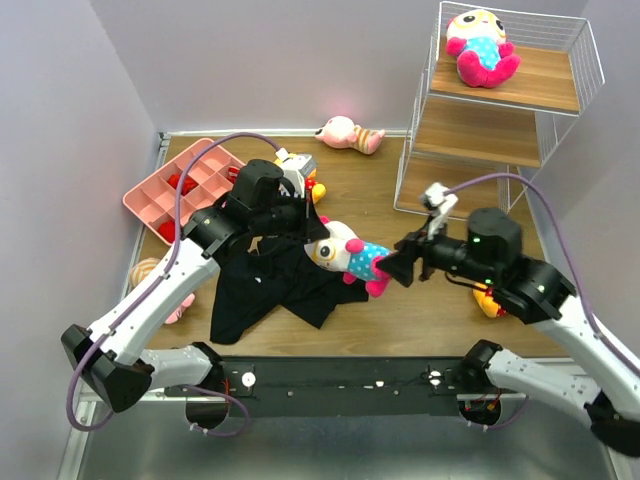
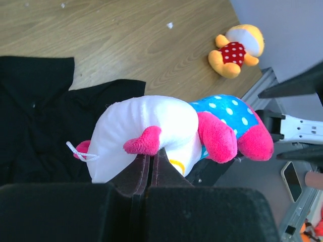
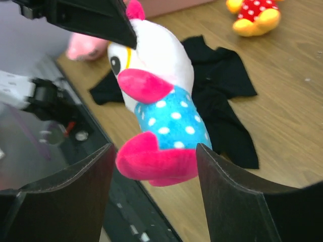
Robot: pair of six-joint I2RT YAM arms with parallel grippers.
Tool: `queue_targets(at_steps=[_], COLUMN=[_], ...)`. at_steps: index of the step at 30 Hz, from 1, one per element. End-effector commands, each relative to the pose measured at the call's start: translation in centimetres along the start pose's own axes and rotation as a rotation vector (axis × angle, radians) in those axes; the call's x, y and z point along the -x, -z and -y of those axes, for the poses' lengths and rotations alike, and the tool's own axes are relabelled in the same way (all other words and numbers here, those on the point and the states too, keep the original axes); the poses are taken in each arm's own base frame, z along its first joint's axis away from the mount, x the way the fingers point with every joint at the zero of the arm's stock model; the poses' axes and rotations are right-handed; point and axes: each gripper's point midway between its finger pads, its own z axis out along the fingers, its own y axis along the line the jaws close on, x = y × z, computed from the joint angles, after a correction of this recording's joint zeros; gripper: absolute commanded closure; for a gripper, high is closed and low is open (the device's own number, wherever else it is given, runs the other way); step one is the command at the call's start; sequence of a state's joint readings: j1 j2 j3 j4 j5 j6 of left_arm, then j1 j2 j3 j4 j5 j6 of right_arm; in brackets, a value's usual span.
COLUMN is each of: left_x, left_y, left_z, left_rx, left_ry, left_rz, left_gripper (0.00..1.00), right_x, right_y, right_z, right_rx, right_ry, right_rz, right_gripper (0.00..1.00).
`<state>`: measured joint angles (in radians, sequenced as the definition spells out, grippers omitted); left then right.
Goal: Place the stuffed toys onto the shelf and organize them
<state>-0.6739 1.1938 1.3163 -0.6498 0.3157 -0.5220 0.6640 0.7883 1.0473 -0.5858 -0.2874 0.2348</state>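
I count six stuffed toys, two of each kind. The first blue doll [image 1: 482, 47] lies on the top board of the shelf [image 1: 548, 82], at the far right. The second blue doll [image 1: 348, 256] hangs in the air between my two claws, above the edge of one black garment [image 1: 255, 290].

My left claw [image 2: 149, 160] is clenched on the white head of the second blue doll, just below its pink ear. My right claw [image 3: 154, 148] is released. Its fingers stand wide, one on each side of the pink feet of this doll, and I cannot tell if they touch it.

One pale pink doll [image 1: 350, 134] lies at the far edge of the table [image 1: 420, 330]. The other pink doll [image 1: 150, 280] lies at the left, half hidden by my left arm. One yellow doll [image 1: 310, 185] sits behind my left wrist, and the other yellow doll [image 1: 488, 300] lies under my right arm. One pink tray [image 1: 150, 200] stands far left, with red things in it.
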Motion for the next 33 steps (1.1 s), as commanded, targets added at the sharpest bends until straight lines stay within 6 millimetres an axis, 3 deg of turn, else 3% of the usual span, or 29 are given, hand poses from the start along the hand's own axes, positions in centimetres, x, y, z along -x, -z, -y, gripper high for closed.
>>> queue_targets(at_steps=[1,8,11,17,18,19,22,23,25,26,27,28,29,30,31,33], left_x=[-1.1,-1.3,-1.4,-1.7,-1.7,-1.8,-1.8,-1.7,-1.5,-1.1,-1.0,-0.7,-0.3,0.4,1.1,2.9], left_y=[-0.5,-0.4,-0.3,-0.6,-0.7,-0.7,-0.7,-0.6,-0.4,-0.3,-0.2,0.0,0.1,0.5,1.1,2.2], left_z=[-2.1,-2.7,-2.9,-2.9,-2.8,-2.8,-2.4,-2.2,-1.7,-1.4,-1.4,-1.3,-1.6,-1.7,-1.7,-2.4], left_rx=[0.074,0.071,0.074,0.048,0.04,0.036,0.015,0.005,-0.021,-0.026,-0.026,-0.024,-0.002,0.019,0.036,0.102], left_ry=[0.086,0.11,0.103,0.124,0.127,0.126,0.129,0.127,0.122,0.118,0.116,0.104,0.098,0.09,0.078,0.056], left_rz=[-0.065,-0.08,-0.083,-0.103,-0.105,-0.108,-0.112,-0.11,-0.104,-0.097,-0.095,-0.086,-0.066,-0.038,-0.004,0.074], left_gripper=[1.0,1.0,1.0,1.0,1.0,1.0,1.0,1.0,1.0,0.9,0.73,0.56,0.3,0.22,0.16,0.06], right_x=[-0.1,-2.8,-3.8,-4.2,-4.1,-4.0,-4.1,-4.1,-3.6,-3.2,-2.6,-1.4,-0.7,0.2,2.4,3.7], right_y=[-2.0,-3.9,-4.1,-5.0,-5.0,-5.1,-5.2,-5.1,-4.9,-4.7,-4.3,-3.8,-3.3,-2.8,-1.7,-0.5], right_z=[0.7,0.0,1.1,1.6,1.6,1.6,1.6,1.6,1.3,0.9,0.2,-0.6,-1.2,-1.9,-2.8,-3.3], right_rx=[-0.193,-0.274,-0.37,-0.401,-0.404,-0.402,-0.402,-0.4,-0.389,-0.377,-0.342,-0.313,-0.292,-0.264,-0.239,-0.229], right_ry=[0.162,0.317,0.37,0.394,0.392,0.392,0.389,0.387,0.368,0.341,0.318,0.289,0.252,0.228,0.195,0.165], right_rz=[-0.049,-0.161,-0.188,-0.156,-0.149,-0.141,-0.135,-0.135,-0.115,-0.095,-0.07,-0.041,-0.024,-0.004,0.048,0.064], right_gripper=[0.28,0.28,0.28,0.35,0.39,0.55,0.77,0.9,0.99,0.99,0.99,0.99,0.99,0.99,0.99,0.99])
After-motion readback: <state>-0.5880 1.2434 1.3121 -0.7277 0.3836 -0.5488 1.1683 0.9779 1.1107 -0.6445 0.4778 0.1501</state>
